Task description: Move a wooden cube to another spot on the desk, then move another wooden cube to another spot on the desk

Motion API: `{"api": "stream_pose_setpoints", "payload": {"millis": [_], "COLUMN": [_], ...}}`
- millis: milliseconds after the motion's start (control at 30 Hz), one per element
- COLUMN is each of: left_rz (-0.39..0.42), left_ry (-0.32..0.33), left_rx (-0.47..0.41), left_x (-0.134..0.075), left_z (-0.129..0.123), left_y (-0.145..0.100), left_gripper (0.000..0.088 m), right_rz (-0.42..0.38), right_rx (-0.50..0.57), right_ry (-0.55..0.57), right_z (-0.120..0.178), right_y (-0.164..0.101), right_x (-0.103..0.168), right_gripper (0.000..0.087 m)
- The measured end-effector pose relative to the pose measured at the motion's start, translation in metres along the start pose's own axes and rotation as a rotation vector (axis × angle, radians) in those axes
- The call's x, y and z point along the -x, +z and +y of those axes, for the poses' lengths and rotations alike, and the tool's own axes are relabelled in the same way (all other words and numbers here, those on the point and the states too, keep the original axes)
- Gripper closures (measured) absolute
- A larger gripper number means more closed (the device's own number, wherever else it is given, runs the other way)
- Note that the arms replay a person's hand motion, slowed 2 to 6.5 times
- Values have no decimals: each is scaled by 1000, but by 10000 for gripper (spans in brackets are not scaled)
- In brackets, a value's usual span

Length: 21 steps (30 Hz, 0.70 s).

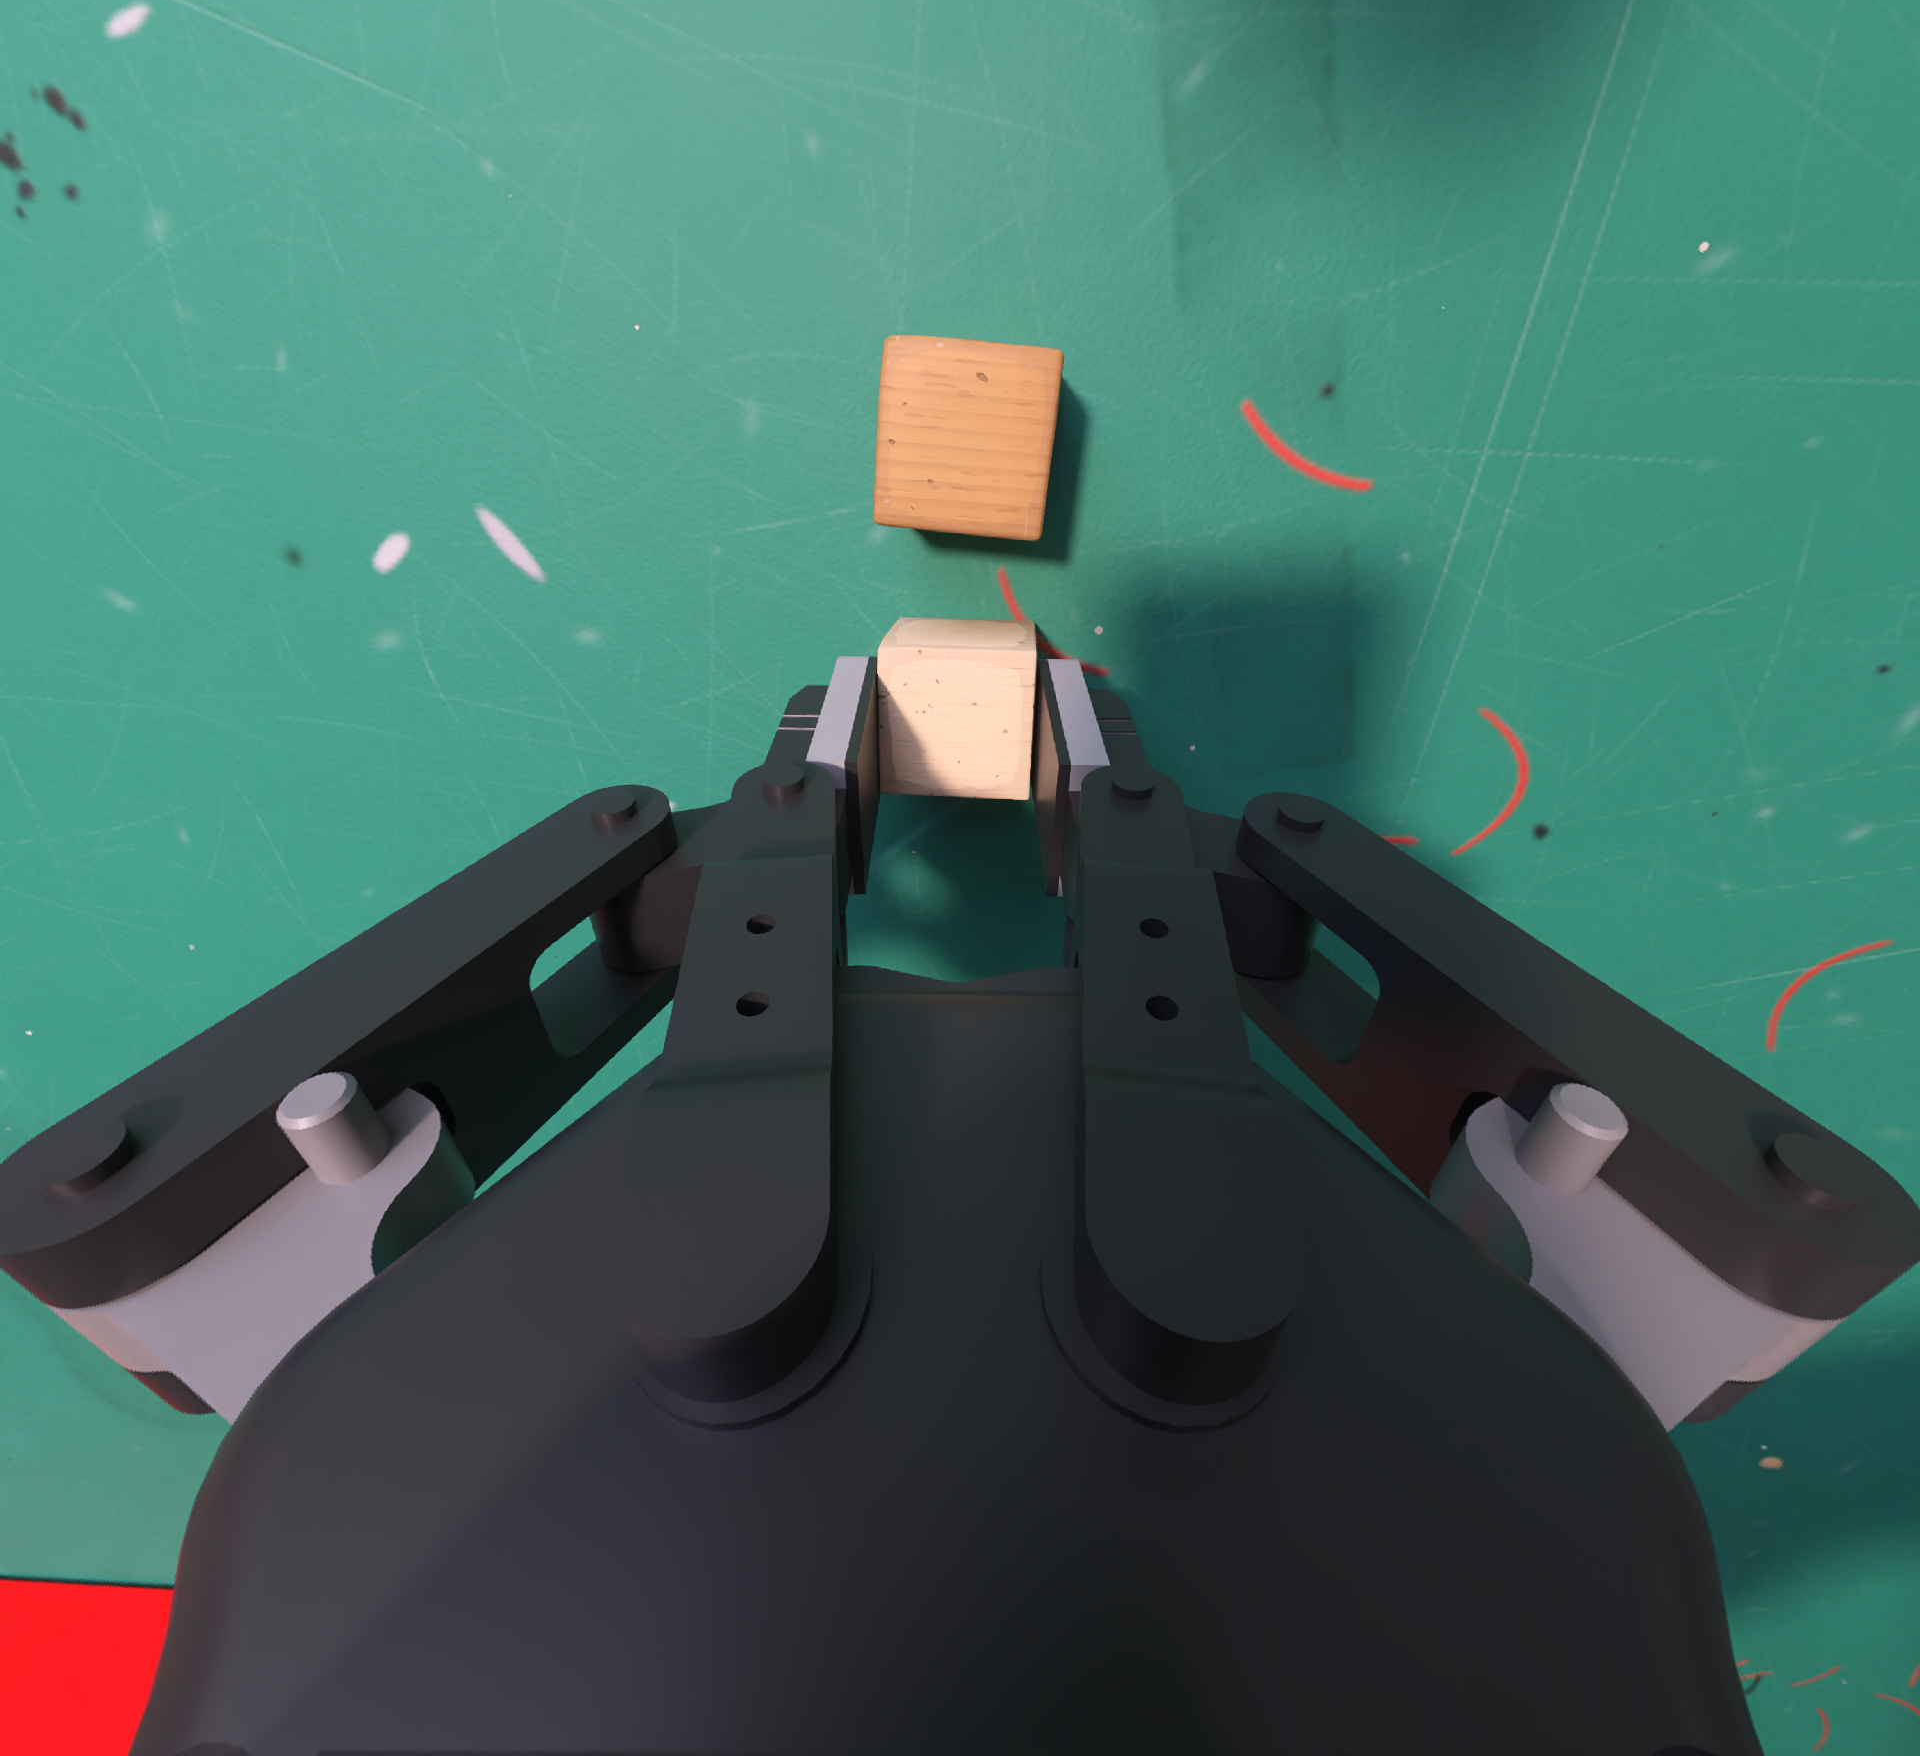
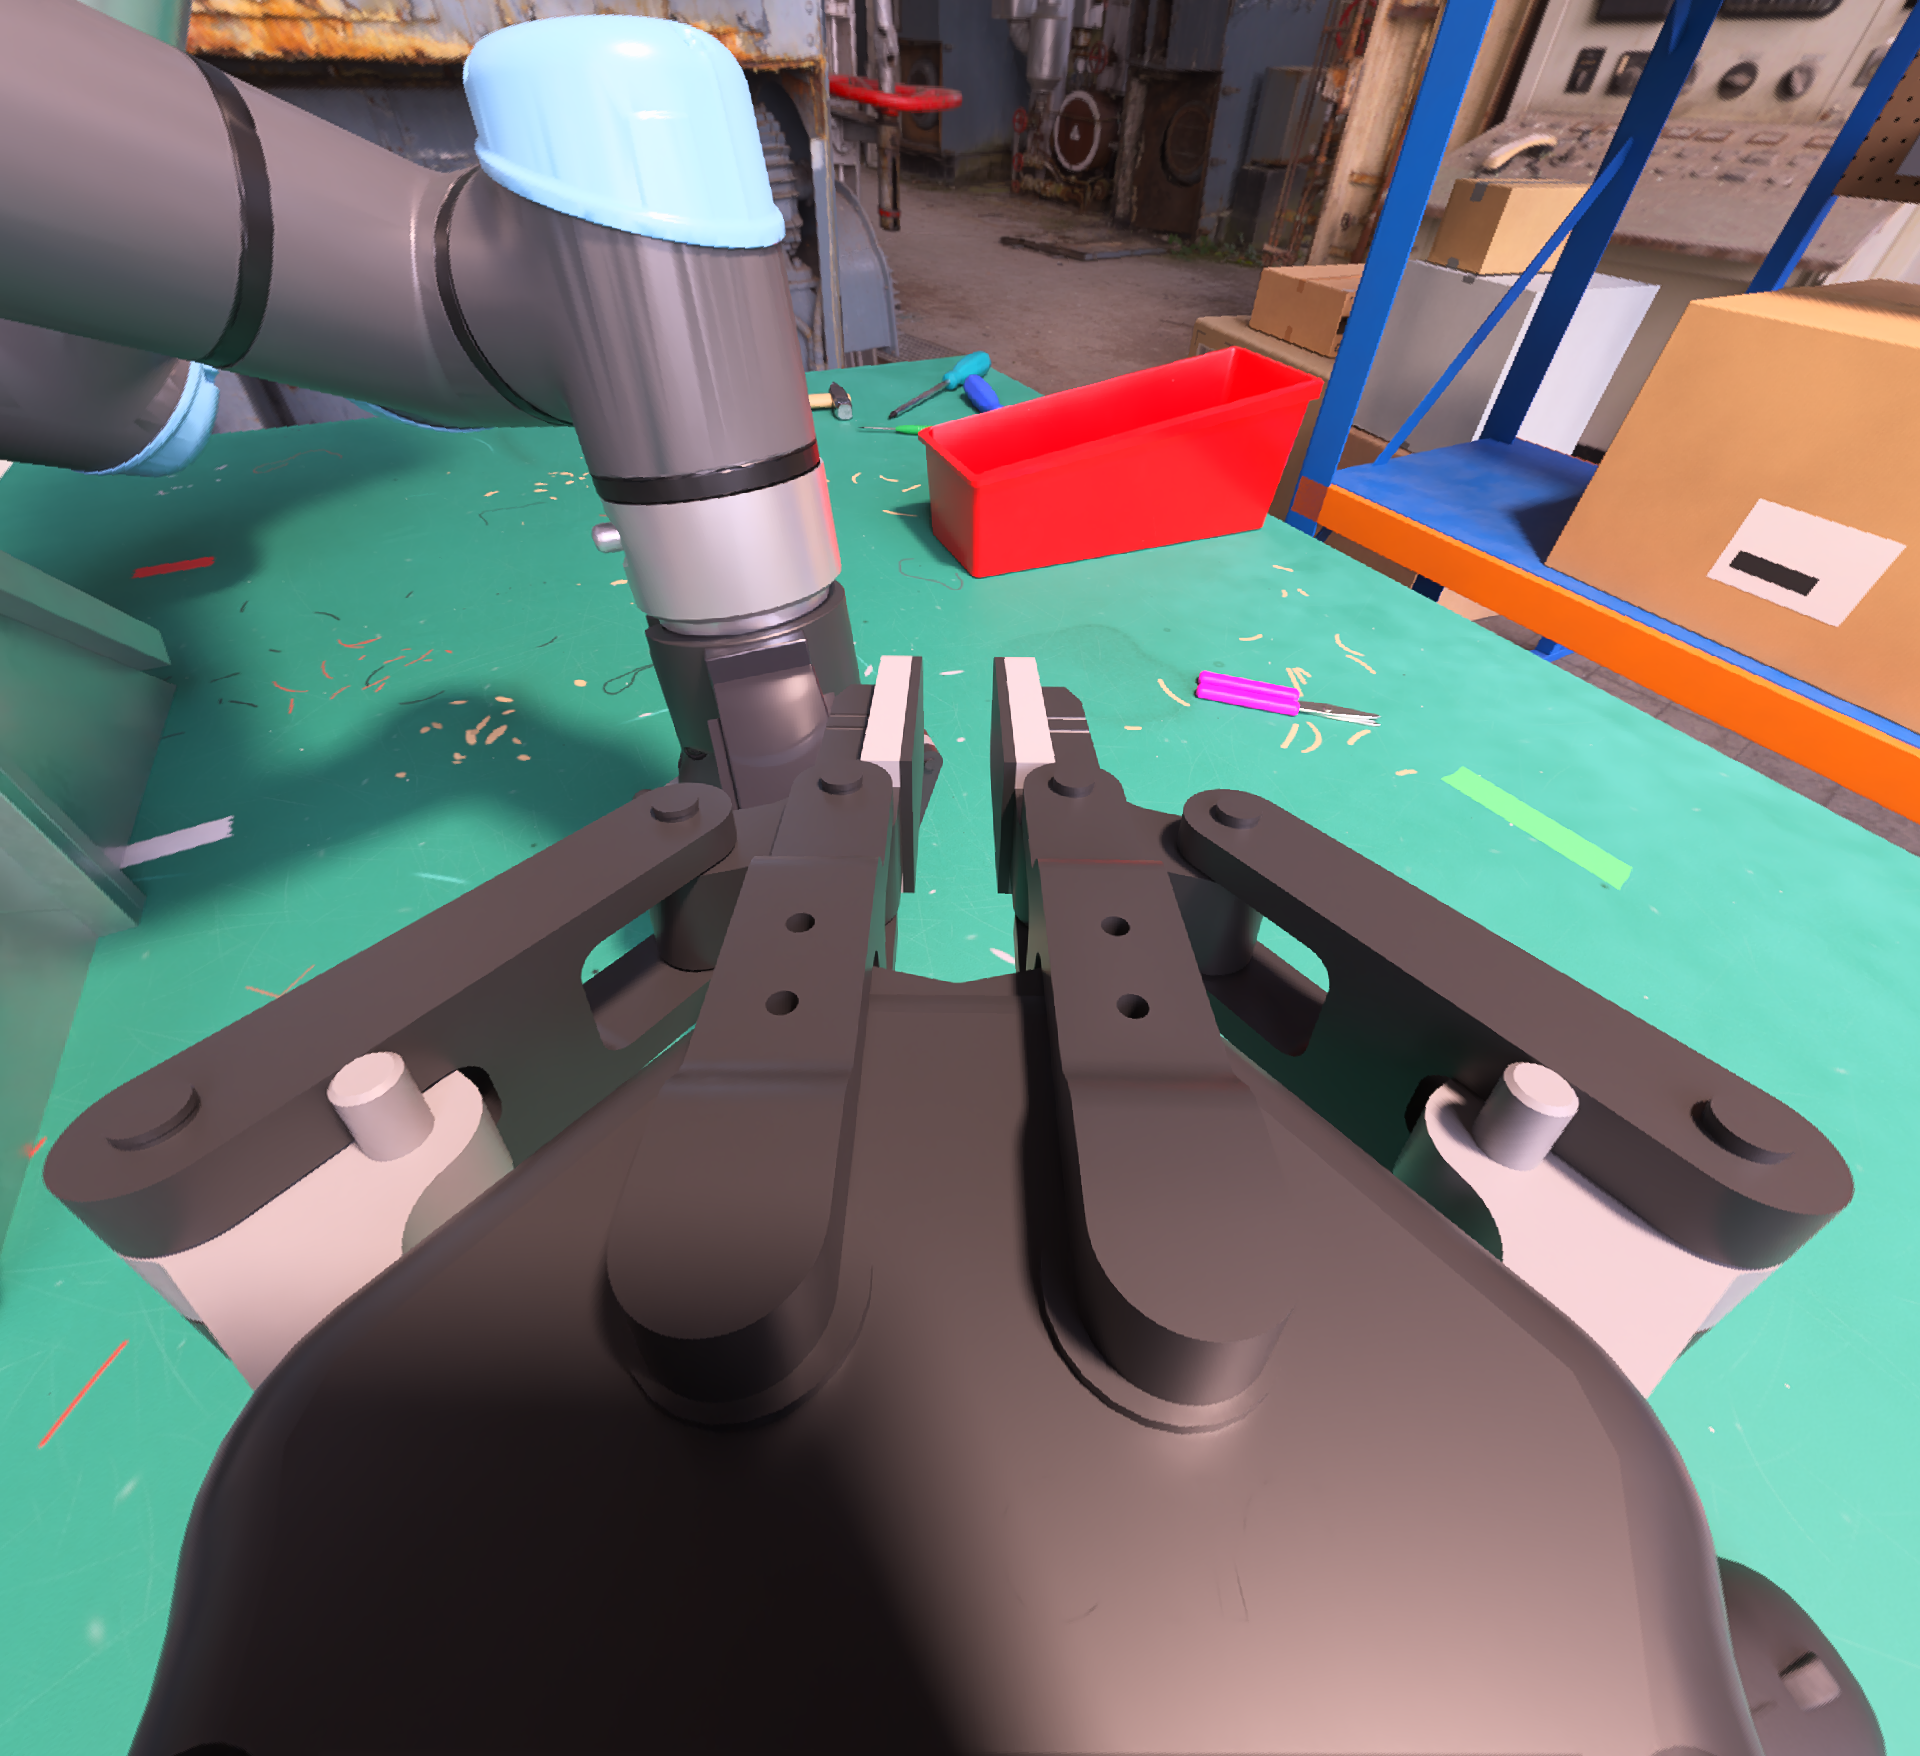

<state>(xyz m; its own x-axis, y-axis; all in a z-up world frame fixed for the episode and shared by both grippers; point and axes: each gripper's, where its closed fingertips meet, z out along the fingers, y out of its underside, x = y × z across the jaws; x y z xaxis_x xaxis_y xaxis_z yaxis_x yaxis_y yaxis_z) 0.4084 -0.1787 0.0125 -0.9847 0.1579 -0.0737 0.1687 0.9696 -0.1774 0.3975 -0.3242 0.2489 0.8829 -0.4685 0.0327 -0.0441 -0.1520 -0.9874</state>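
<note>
A: Left gripper (image 1: 958, 719) clamped on the pale wooden cube (image 1: 958, 730), pads flat against two opposite sides, cube right out at the fingertips. Lifted clear of the green desk (image 1: 416, 252), by the look of the shadow off to the right below.

B: Just ahead of the fingertips, second wooden cube (image 1: 966, 437), darker orange, sitting flat on the desk, untouched.

A: Risk here: a shallow tip grip, so any jolt or fast swing likely to twist the pale cube out. Lowering straight ahead likely to clip the orange one and shove it.

B: Left wrist pointing steeply down at the desk, nearly top-down.

A: Right gripper (image 2: 958, 719) empty, jaws drawn close with a narrow gap left, holding nothing. Tilted forward, low above the desk, looking across it.

B: Beyond its fingertips to the left, the left arm (image 2: 644, 335) descending; farther ahead-right, a red bin (image 2: 1112, 459); to the right, a magenta-handled tool (image 2: 1247, 694). Crowding between the arms another possible snag.
</note>
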Motion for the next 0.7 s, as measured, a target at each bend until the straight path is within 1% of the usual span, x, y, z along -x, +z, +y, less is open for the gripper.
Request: {"api": "stream_pose_setpoints", "payload": {"millis": [700], "left_rz": [15], "left_ry": [2], "left_rx": [-12], "left_x": [3], "left_z": [-5], "left_y": [3], "left_gripper": [619], "right_rz": [-4], "right_rx": [12], "right_ry": [-1], "right_z": [1], "right_y": [1], "right_x": [-1], "right_gripper": [754]}}
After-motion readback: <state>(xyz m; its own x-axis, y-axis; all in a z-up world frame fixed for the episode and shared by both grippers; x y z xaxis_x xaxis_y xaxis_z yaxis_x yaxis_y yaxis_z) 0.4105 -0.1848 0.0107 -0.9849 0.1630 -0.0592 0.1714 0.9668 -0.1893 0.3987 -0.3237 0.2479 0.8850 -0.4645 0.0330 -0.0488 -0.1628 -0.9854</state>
